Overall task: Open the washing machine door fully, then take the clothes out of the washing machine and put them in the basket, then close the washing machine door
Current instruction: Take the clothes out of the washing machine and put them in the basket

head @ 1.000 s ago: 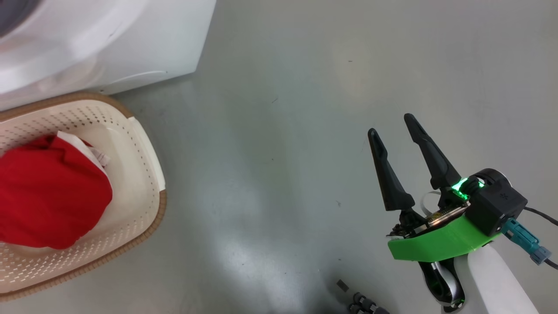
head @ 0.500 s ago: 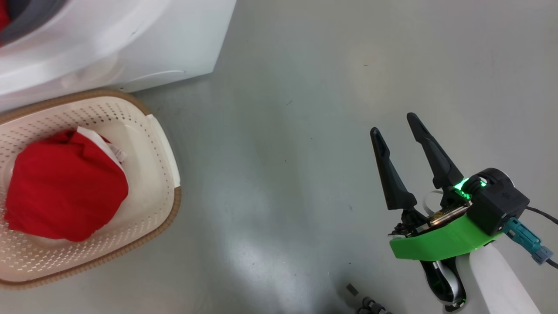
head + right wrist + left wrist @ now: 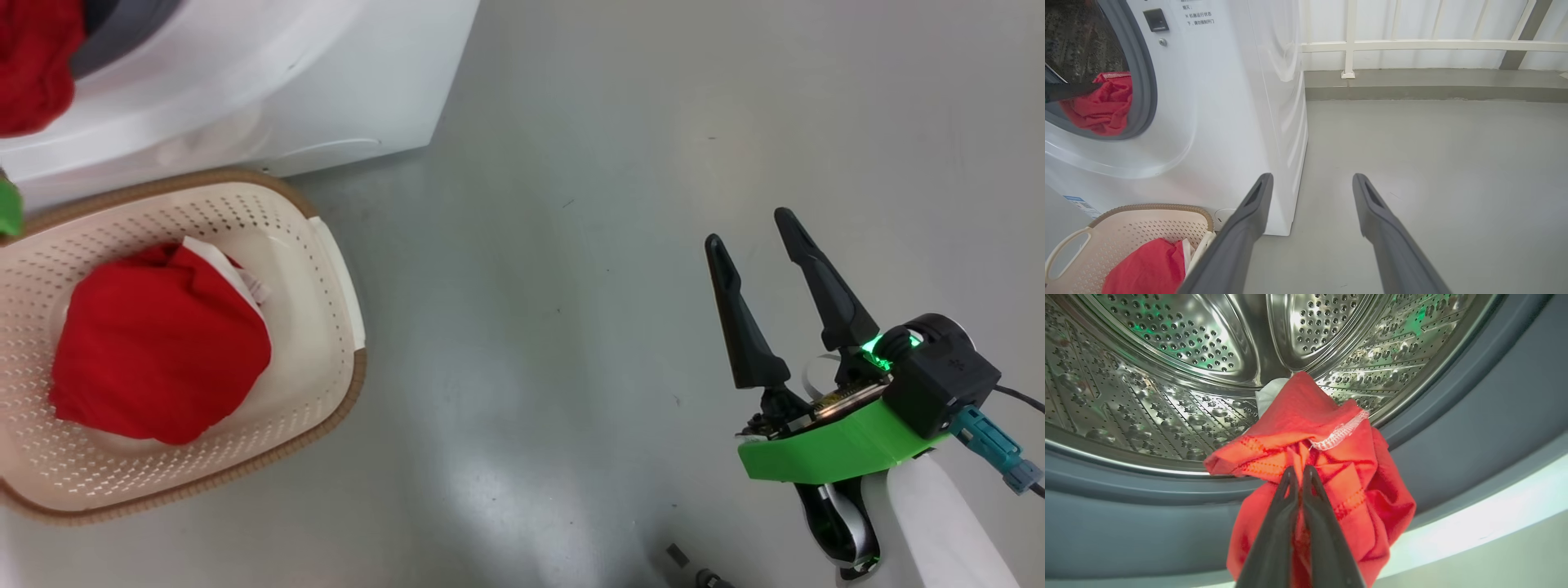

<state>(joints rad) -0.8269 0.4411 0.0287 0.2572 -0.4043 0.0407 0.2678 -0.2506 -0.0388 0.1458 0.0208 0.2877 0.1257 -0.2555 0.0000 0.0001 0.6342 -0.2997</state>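
My left gripper (image 3: 1299, 470) is shut on a bundle of red clothes (image 3: 1327, 465) that hangs over the grey gasket at the mouth of the steel drum (image 3: 1167, 375). The same red bundle (image 3: 33, 65) hangs at the washing machine (image 3: 326, 73) opening in the head view, and in the right wrist view too (image 3: 1098, 106). More red clothes with a white panel (image 3: 159, 351) lie in the cream basket (image 3: 335, 269) on the floor before the machine. My right gripper (image 3: 753, 226) hovers open and empty over bare floor to the right. The washing machine door is out of view.
Grey floor (image 3: 571, 245) spreads between the basket and my right arm. A white railing and a low kerb (image 3: 1412, 85) run along the back. Small dark parts (image 3: 694, 572) lie on the floor near the bottom edge.
The head camera has swung left, shifting basket and machine rightward in the picture. The red bundle at the drum mouth has come into view at the top left. The right gripper stays open.
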